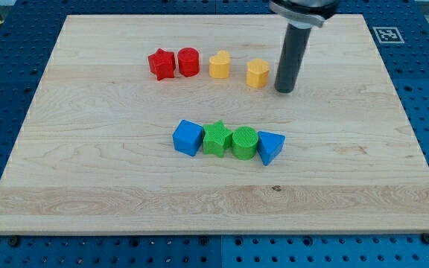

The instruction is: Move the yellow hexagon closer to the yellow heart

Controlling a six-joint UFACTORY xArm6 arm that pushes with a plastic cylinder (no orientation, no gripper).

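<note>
The yellow hexagon (257, 74) sits on the wooden board in the upper middle of the view. The yellow heart (219, 65) lies a short gap to its left. My tip (285, 90) rests on the board just right of the yellow hexagon, close to it; I cannot tell whether it touches. The dark rod rises from the tip toward the view's top.
A red star (161, 64) and a red cylinder (188, 62) sit left of the heart. Lower in the middle stands a row: blue cube (188, 138), green star (215, 138), green cylinder (244, 143), blue triangle (269, 147). The board's (88, 186) edges border a blue perforated table.
</note>
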